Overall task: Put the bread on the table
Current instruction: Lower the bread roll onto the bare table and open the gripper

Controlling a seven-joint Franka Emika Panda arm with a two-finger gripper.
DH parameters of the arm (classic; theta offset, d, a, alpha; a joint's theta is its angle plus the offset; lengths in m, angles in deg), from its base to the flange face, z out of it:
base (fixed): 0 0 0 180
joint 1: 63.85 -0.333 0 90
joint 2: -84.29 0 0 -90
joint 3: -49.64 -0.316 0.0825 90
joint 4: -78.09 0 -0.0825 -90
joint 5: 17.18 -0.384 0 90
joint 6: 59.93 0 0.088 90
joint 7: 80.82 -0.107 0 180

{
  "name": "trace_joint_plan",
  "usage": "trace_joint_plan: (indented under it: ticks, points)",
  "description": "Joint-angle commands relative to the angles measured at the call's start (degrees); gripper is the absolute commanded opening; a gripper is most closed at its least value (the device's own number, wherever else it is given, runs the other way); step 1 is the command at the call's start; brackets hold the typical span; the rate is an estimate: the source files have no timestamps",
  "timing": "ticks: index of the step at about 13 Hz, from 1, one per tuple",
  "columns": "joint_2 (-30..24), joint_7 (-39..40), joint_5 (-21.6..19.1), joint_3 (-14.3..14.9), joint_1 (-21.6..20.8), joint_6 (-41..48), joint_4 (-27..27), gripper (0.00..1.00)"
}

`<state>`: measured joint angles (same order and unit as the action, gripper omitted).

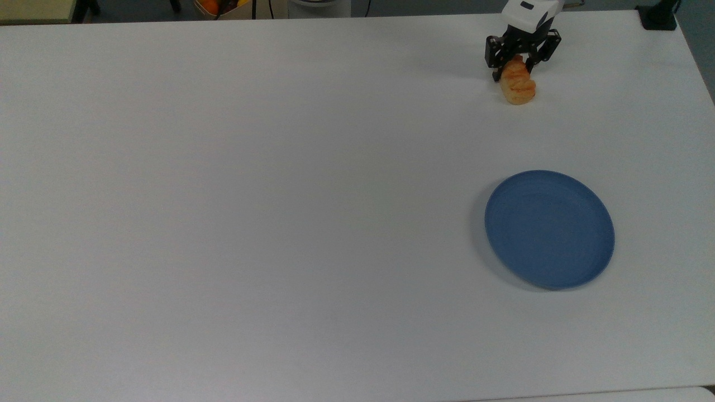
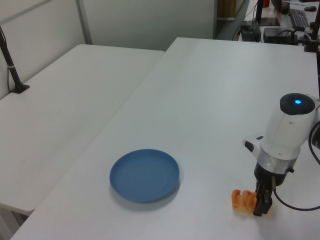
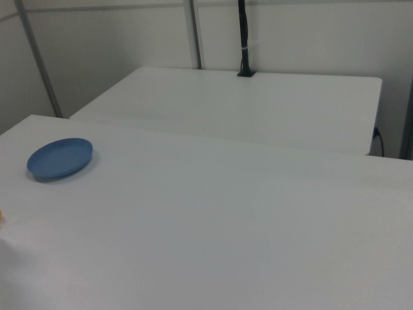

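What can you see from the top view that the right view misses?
The top view has the gripper at the bread, which lies on the table far from the blue plate. The right view has a second white table behind and a black post. Both views have the blue plate and the white table.
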<state>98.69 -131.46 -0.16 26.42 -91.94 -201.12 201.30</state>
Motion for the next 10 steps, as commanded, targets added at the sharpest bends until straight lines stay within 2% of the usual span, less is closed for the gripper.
trace_joint_plan:
  ticks: [1,3,5,6,10]
  points:
    - [0.02,-2.0,1.09,0.11,-0.39,-0.32,-0.86,0.98]
    - [-2.16,-2.79,0.82,0.11,0.05,2.38,-2.35,1.0]
    - [-3.93,-2.27,-0.75,0.02,1.01,11.07,-7.08,1.0]
    - [-4.89,-2.09,-3.11,0.02,1.63,14.42,-9.71,1.0]
    - [-6.22,-0.26,-6.56,0.81,4.61,24.96,-18.77,1.0]
